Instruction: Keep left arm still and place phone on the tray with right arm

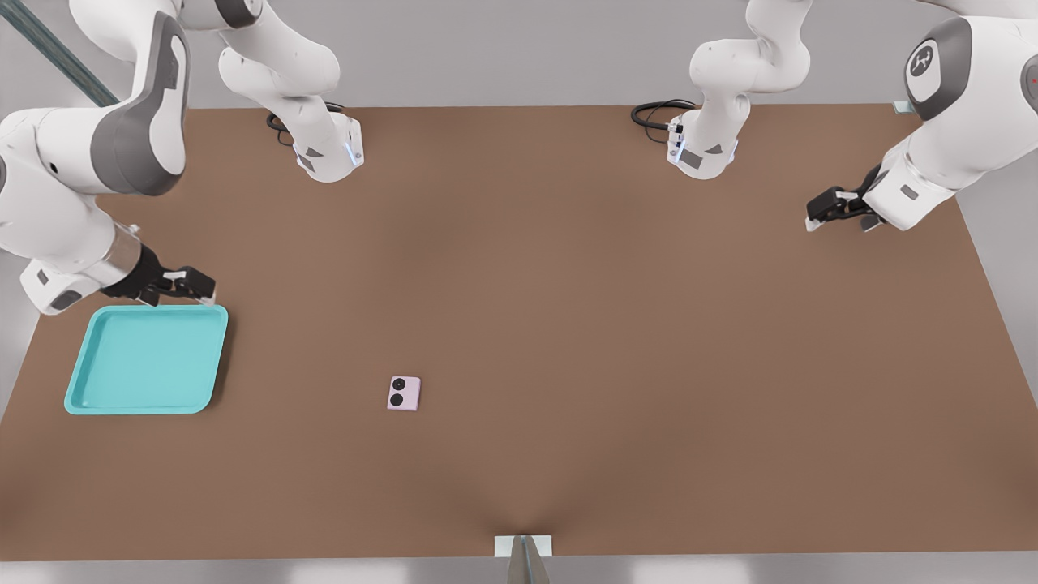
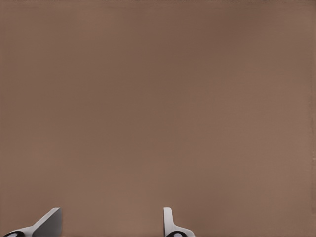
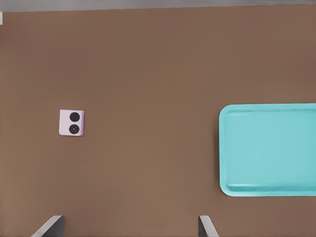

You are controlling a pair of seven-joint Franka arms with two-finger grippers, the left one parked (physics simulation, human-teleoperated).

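Observation:
The pale pink phone [image 1: 404,393] lies flat on the brown table, lenses up, well off to the front view's right of the tray. The turquoise tray [image 1: 146,358] sits near the table's left edge in the front view and holds nothing. My right arm's gripper [image 1: 195,285] hovers just past the tray's far right corner, open and holding nothing. In the right wrist view the phone [image 3: 72,122] and the tray [image 3: 269,150] lie apart, with bare table between them. The gripper [image 3: 129,227] shows there only as two fingertips set wide apart.
Two arm bases [image 1: 328,150] [image 1: 701,146] with black cables stand at the table's far edge. The parked left arm's gripper [image 1: 835,207] hangs over the far right of the table. A small white bracket [image 1: 523,545] sits at the front edge.

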